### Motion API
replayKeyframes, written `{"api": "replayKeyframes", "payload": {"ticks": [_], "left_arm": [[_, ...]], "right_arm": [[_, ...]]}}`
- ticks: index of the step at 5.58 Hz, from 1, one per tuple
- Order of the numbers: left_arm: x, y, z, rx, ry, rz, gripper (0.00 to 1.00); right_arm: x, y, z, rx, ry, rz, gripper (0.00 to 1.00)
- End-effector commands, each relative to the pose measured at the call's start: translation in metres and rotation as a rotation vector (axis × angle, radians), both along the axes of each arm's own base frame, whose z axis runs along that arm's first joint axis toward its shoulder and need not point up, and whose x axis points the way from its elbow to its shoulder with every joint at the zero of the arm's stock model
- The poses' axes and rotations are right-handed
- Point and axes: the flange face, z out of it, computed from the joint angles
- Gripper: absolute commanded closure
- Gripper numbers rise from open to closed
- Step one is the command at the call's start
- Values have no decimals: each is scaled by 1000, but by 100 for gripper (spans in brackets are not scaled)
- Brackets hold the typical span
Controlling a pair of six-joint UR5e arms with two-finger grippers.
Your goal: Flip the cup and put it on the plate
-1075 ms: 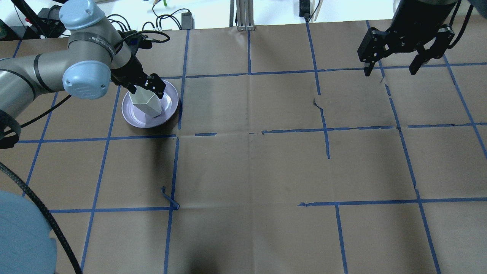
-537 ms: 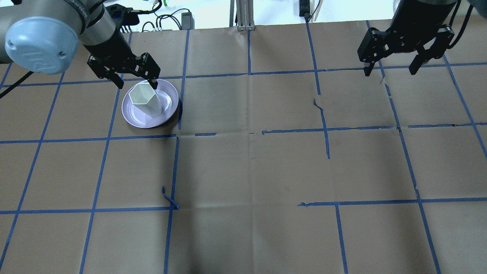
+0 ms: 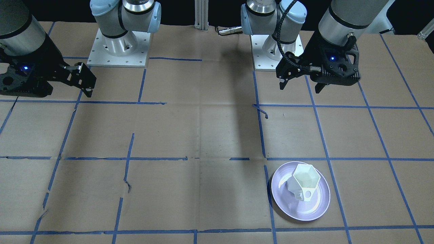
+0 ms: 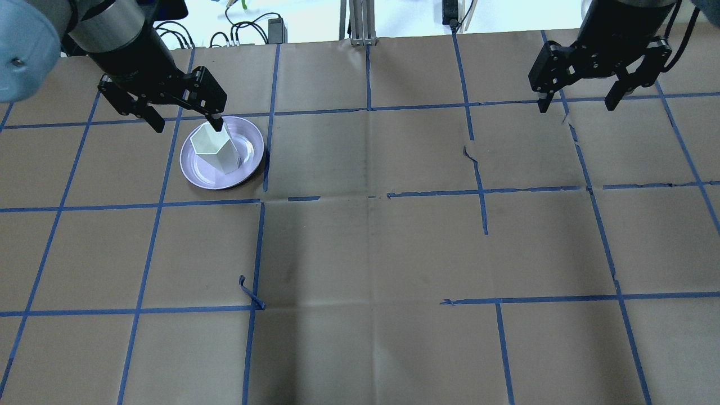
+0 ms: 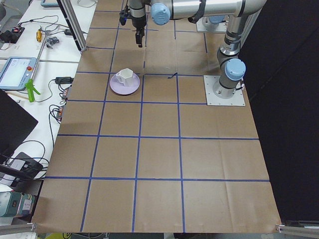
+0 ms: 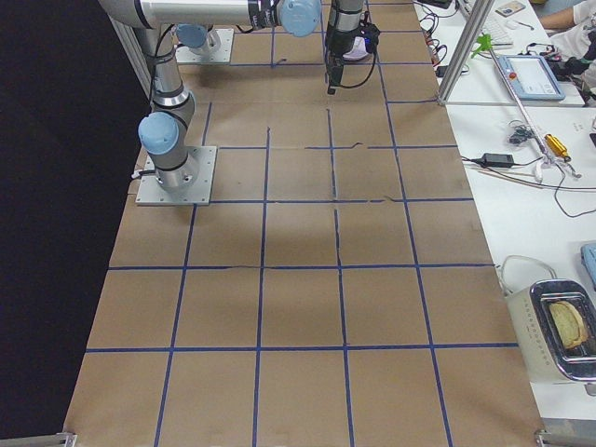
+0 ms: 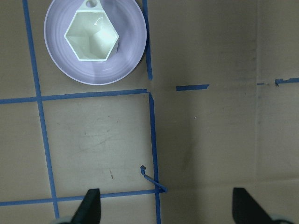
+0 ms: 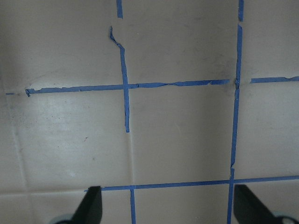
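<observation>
My left pincer (image 4: 187,124) hung spread, empty, at 10 o'clock of the cup (image 4: 216,149) — mouth-up on the plate (image 4: 194,170); right pincer (image 4: 576,106) spread too.

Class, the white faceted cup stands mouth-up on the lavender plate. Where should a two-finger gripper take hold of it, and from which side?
Grip the cup from straight above, closing on two opposite flat facets just below its hexagonal rim. It stands upright on the plate with its top free, and parallel flats should give a square, stable hold. Pick a pair clear of the handle.
</observation>
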Motion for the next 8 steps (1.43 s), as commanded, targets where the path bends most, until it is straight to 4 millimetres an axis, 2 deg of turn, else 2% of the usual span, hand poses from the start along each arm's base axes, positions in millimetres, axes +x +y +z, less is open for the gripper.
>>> {"api": "replayKeyframes", "payload": {"ticks": [1, 2, 8], "left_arm": [[-3, 4, -5, 15, -4, 14, 2], [-15, 10, -5, 5, -11, -18, 2], [-17, 8, 1, -32, -9, -3, 2]], "right_arm": [[0, 0, 0, 0, 0, 0, 0], [0, 0, 0, 0, 0, 0, 0], [0, 0, 0, 0, 0, 0, 0]]}}
